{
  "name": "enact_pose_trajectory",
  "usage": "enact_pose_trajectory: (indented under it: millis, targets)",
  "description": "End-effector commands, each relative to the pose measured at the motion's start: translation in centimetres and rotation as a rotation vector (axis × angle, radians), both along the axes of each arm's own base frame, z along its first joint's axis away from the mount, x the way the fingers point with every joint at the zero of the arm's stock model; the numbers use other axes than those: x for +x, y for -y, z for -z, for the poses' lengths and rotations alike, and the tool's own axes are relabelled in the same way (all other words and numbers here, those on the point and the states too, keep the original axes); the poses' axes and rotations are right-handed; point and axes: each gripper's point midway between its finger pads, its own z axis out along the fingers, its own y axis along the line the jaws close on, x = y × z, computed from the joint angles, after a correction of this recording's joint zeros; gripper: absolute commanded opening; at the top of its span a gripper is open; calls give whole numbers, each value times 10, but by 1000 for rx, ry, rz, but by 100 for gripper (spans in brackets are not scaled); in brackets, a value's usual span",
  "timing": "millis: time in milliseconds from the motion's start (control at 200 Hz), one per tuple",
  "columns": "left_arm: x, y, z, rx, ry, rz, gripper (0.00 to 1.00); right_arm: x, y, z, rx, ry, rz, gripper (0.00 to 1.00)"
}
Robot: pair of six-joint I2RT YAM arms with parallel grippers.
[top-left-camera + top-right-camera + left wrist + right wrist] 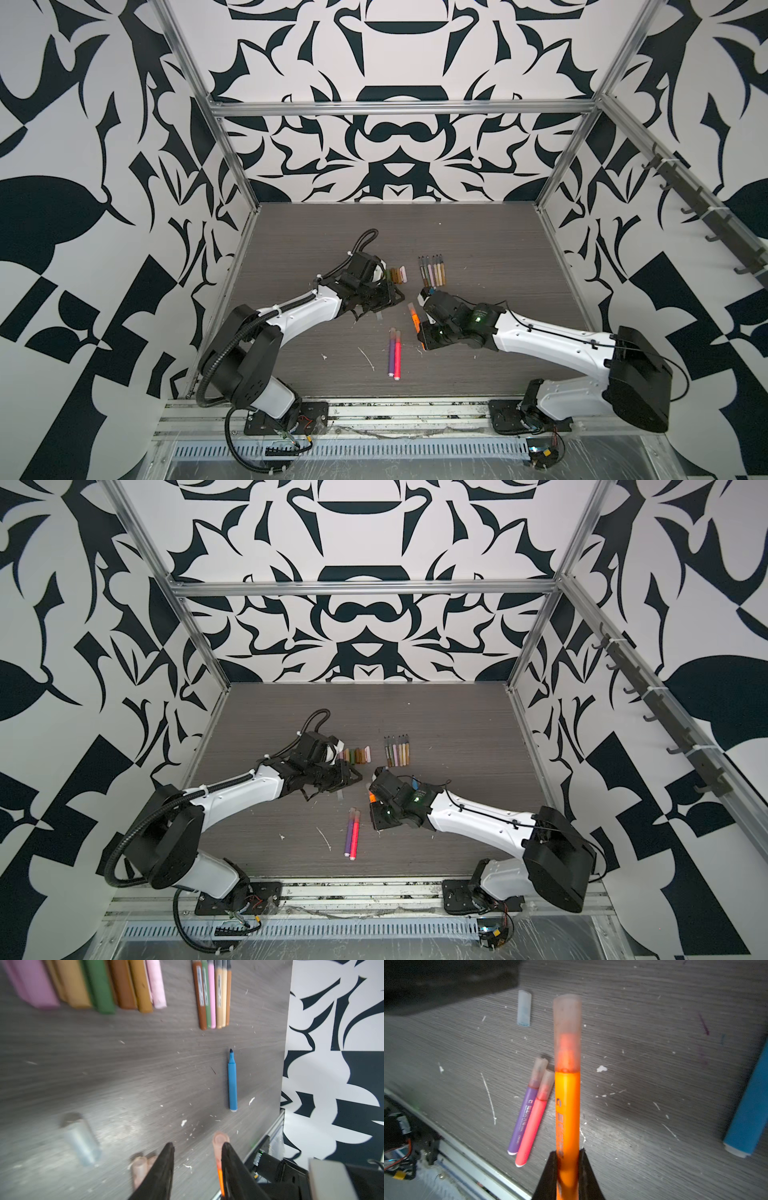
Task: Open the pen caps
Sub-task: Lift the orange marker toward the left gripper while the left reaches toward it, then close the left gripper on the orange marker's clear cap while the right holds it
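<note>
The right gripper (pixel 568 1152) has its jaws closed tight on the rear barrel of the orange pen (pixel 568 1105). This leaves the translucent cap (pixel 567 1032) free and pointing toward the other arm. The left gripper (pixel 197 1145) has its jaws partly apart and holds nothing. It sits just beside that cap, judged ready to take it. The purple pen (pixel 522 1118) and pink pen (pixel 532 1124), caps on, lie near the orange pen. On its opposite side the blue pen (pixel 232 1082) is bare, and a clear cap (pixel 524 1008) lies loose nearby.

My right gripper (pixel 568 1151) holds a pen (pixel 566 1105) over the table (pixel 478 249); two pens (pixel 395 353) lie touching front-left of it; behind, cap row (pixel 397 275) sits left of pen row (pixel 432 271).
</note>
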Motion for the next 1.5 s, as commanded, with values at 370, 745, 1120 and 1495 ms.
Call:
enact_pose_trajectory:
  millis: [370, 745, 1120, 1495]
  targets:
    - [-6, 54, -21, -219, -60, 50, 31, 11, 6, -17, 89, 5, 7, 0]
    - [-6, 54, -27, -216, -46, 60, 7, 11, 7, -14, 99, -7, 9, 0]
    - [-8, 55, -29, -208, -40, 75, 0, 14, 5, -15, 101, -7, 12, 11]
    - [-18, 71, -38, -243, -43, 114, 0, 26, 11, -15, 100, -9, 27, 20]
